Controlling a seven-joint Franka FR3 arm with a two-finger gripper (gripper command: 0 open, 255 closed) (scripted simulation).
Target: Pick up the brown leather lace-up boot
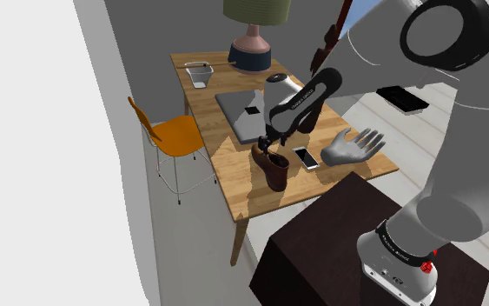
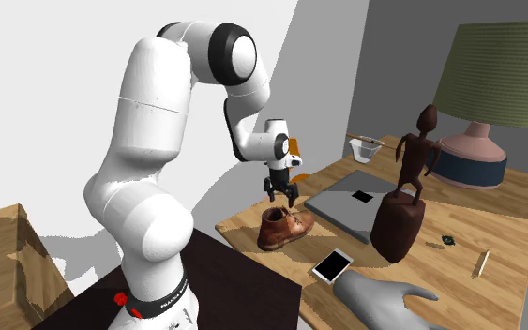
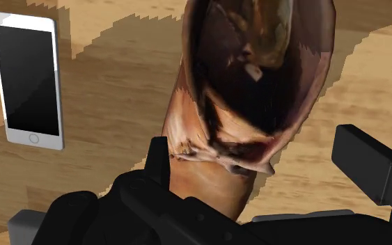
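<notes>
Black two-finger gripper [image 3: 253, 149] is hovering just over the brown leather lace-up boot [image 3: 257, 69], and I am seeing its fingers [image 3: 368, 167] standing apart, one on either side of the boot's collar, clamping nothing. That boot is standing upright on the light wooden table [image 3: 111, 174], just beside the white flat smartphone [image 3: 28, 80].

Wooden table [image 1: 225, 161] bearing a laptop [image 1: 234, 104], phone [image 1: 306, 157], grey hand model [image 1: 353, 146], lamp [image 1: 251, 43] and dark figurine [image 2: 398, 225]; orange chair [image 1: 177, 136] beside the table, on the shoulder view's left.
</notes>
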